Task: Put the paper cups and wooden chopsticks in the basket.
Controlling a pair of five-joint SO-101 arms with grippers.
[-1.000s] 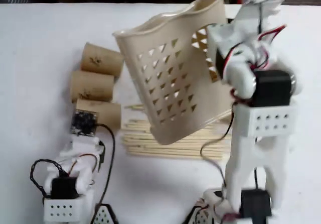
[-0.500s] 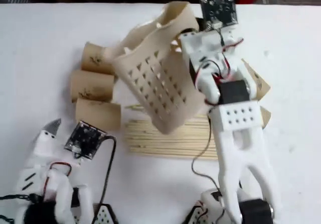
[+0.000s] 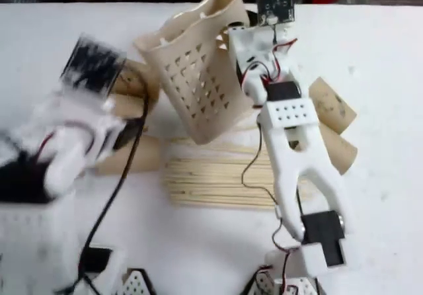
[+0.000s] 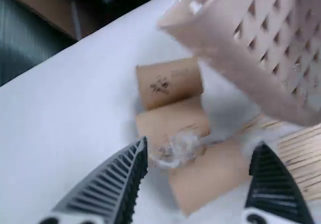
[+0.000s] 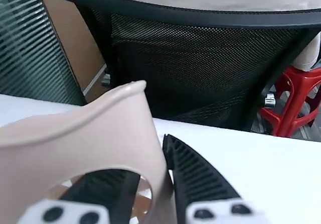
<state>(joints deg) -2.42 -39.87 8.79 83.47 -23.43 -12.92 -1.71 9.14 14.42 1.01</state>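
Note:
The beige perforated basket hangs tilted above the table, and my right gripper is shut on its rim. Wooden chopsticks lie in a flat pile in front of the basket. Three brown paper cups lie on their sides in a row on the left, with my left gripper open just above the nearer two. My left arm is blurred in the high view and covers part of these cups. Two more cups lie to the right of my right arm.
Behind the table stand a black mesh chair and a red stool. A black cable trails from the left arm across the table's near left. The white tabletop is bare at the far left.
My left arm has swung up from the near-left corner to over the cups, its gripper open. My right arm has stretched away with the basket, carrying it towards the far edge.

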